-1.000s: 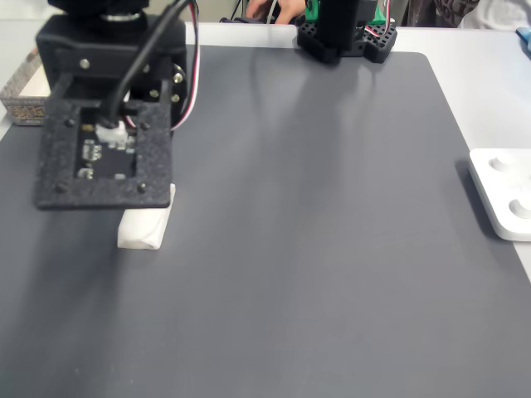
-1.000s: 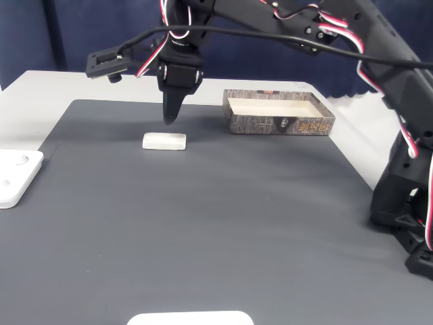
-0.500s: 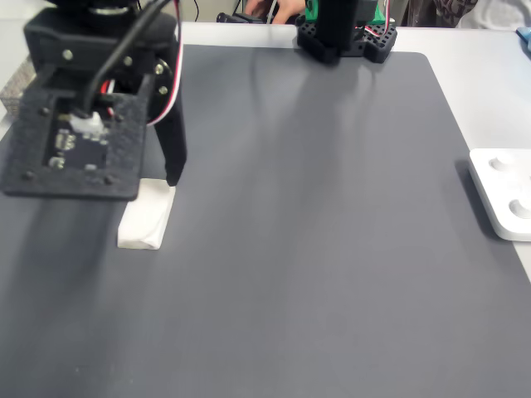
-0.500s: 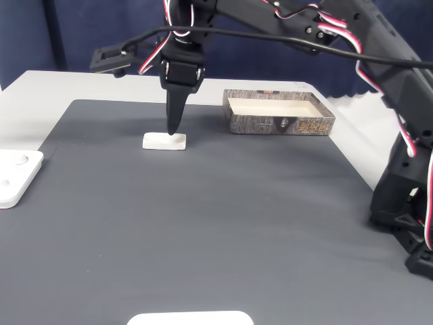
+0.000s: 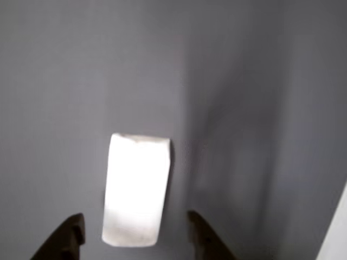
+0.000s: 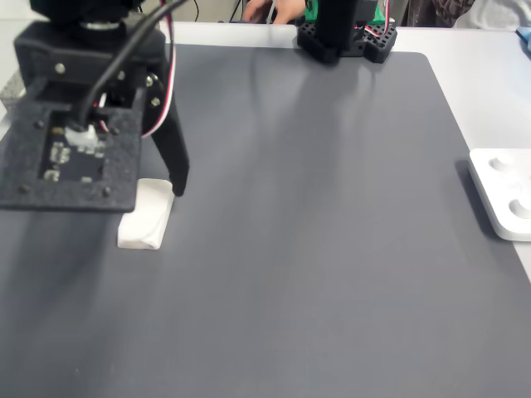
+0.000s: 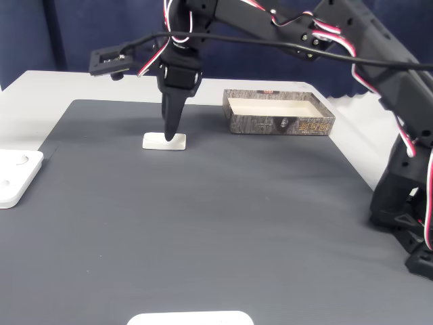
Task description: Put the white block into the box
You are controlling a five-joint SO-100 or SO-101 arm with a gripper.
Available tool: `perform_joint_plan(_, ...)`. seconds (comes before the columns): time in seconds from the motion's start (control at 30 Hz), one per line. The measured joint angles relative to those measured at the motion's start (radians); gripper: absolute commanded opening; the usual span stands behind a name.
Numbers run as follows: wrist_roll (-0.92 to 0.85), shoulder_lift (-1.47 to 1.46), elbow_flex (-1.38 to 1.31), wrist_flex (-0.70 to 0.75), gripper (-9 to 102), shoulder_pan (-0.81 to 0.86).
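The white block [image 5: 135, 187] lies flat on the dark grey mat, at the left in a fixed view [image 6: 143, 220] and left of centre in a fixed view [image 7: 164, 141]. My gripper [image 5: 135, 230] is open, and its two dark fingertips [image 5: 73, 234] stand on either side of the block's near end. In a fixed view the gripper [image 7: 169, 135] points straight down with its tip at the block. One finger [image 6: 177, 166] shows beside the block; the other is hidden under the camera board. The box [image 7: 281, 125] stands to the block's right, apart from it.
A flat white device lies at the mat's edge [image 6: 502, 195] [image 7: 13, 176]. Another white object [image 7: 189, 318] pokes in at the bottom. The arm's base [image 7: 406, 203] stands at the right. A person's hand [image 6: 278, 10] shows at the far table edge.
The gripper has moved a little sideways at the same height, its fingers now astride the block's end. The block has not moved.
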Motion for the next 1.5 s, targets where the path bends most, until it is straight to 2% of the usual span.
perform_joint_plan(1.5,-0.011,-0.117,-0.089,-0.041,26,-0.003)
